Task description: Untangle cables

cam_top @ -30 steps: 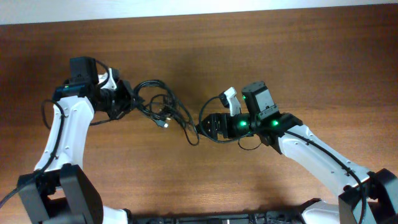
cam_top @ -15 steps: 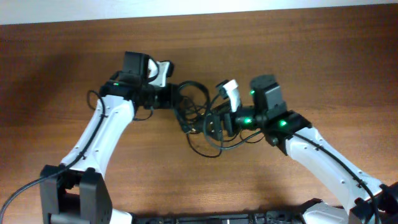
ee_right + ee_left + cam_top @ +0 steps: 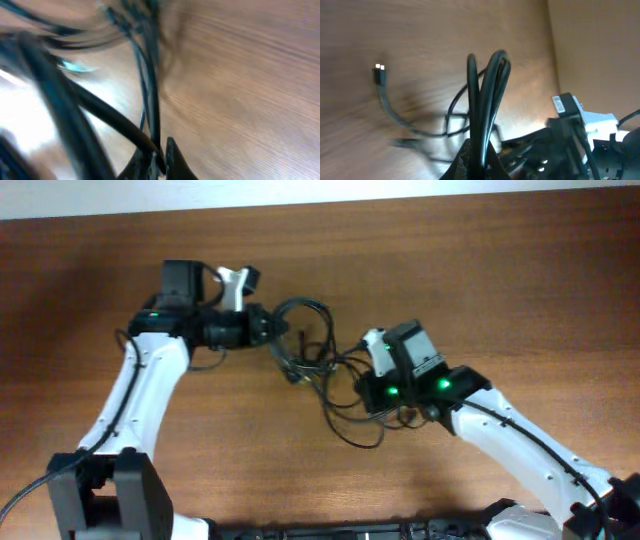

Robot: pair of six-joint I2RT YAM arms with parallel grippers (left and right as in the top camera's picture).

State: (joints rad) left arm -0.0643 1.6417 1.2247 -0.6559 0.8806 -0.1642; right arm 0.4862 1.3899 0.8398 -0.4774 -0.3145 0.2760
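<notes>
The left arm (image 3: 150,380) is drawn back to the left since half a second ago, and the right arm (image 3: 500,430) is dropped lower, toward the near edge of the tabletop (image 3: 480,270), so the gap between them is widened. The cables (image 3: 312,358) are strung out between the two, knotted in the middle. One loop is thrown up on the far side of the knot, and another is trailed flat on the near side. Some slack is taken out, it is judged, but no cord is freed yet. The left arm is reached across towards the tangle. The right arm is bent in from the right, aimed at the knot. The left hand (image 3: 480,159) is clamped on a doubled bight of cord, which is stood up out of it. The right hand (image 3: 156,159), badly blurred, is seen pinched shut on one thin strand. A plug (image 3: 379,68), metal-tipped, is left lying free on the wood.
</notes>
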